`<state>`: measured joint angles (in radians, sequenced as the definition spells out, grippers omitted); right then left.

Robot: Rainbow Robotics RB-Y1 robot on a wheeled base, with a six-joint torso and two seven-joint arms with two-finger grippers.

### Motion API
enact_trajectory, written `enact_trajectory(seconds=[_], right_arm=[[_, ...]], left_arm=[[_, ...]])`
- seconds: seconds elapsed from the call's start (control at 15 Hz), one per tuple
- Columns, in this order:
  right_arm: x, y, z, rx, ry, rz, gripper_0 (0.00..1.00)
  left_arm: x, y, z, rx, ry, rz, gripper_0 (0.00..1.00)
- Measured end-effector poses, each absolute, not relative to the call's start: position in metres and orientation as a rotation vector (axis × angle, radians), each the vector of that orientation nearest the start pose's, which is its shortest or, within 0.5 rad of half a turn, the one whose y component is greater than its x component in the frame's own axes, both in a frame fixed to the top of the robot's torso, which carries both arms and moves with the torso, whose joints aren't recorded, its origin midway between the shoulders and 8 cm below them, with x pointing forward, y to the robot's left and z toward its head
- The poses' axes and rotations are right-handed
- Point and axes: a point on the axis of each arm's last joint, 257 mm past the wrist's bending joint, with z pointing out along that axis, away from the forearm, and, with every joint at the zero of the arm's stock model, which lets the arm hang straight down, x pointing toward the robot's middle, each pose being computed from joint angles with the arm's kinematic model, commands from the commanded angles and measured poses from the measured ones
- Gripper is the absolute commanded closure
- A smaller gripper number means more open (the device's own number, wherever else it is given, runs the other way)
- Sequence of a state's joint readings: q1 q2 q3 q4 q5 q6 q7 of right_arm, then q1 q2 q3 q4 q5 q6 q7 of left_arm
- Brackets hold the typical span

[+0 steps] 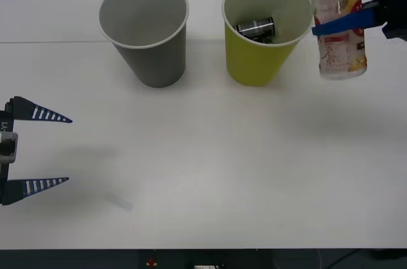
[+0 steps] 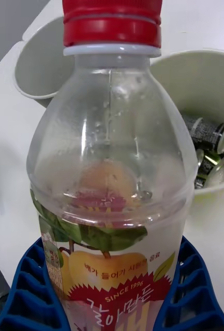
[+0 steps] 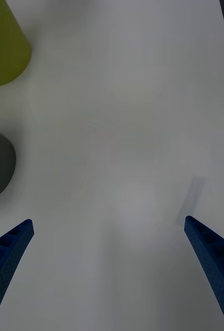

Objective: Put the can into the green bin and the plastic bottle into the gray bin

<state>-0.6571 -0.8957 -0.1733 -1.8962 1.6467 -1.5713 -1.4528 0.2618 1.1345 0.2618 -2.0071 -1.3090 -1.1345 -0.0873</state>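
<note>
From the front, the can (image 1: 255, 28) already lay inside the green bin (image 1: 261, 59), so the first half looked done and the bottle's transfer was in hand. The right pincer (image 1: 343, 22) pinched the plastic bottle (image 1: 338, 24) across its label, holding it upright in the air just beside the green bin on the robot's right. The gray bin (image 1: 147, 40) stood well apart to the left; the next move would call for carrying the bottle over the green bin to that open mouth. The left pincer (image 1: 38, 149) hovered spread over the white bench (image 1: 222, 167).

At the right wrist, the clear, thin-walled bottle with its ridged red cap stood between ribbed blue fingers (image 2: 26, 289); the dark can rested in the pale-lined green bin behind.

At the left wrist, spread fingers (image 3: 8, 253) hung over bare, smooth bench, both tapered bins off to one side.
</note>
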Motion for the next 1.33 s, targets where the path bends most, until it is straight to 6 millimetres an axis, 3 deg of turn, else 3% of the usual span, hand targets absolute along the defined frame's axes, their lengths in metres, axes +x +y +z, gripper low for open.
enact_trajectory(seconds=[0.4, 0.73, 1.07, 1.33], right_arm=[[0.487, -0.119, 0.06, -1.012, 2.043, 0.552, 1.0], [0.522, -0.049, 0.079, -1.036, 2.036, 0.521, 1.0], [0.542, 0.024, 0.08, -1.057, 2.033, 0.482, 1.0], [0.558, 0.08, 0.067, -1.06, 1.99, 0.442, 1.0]], left_arm=[[0.341, 0.286, -0.167, 1.762, 1.444, -0.118, 0.0], [0.341, 0.286, -0.167, 1.762, 1.444, -0.118, 0.0], [0.341, 0.286, -0.167, 1.762, 1.444, -0.118, 0.0], [0.341, 0.286, -0.167, 1.762, 1.444, -0.118, 0.0]])
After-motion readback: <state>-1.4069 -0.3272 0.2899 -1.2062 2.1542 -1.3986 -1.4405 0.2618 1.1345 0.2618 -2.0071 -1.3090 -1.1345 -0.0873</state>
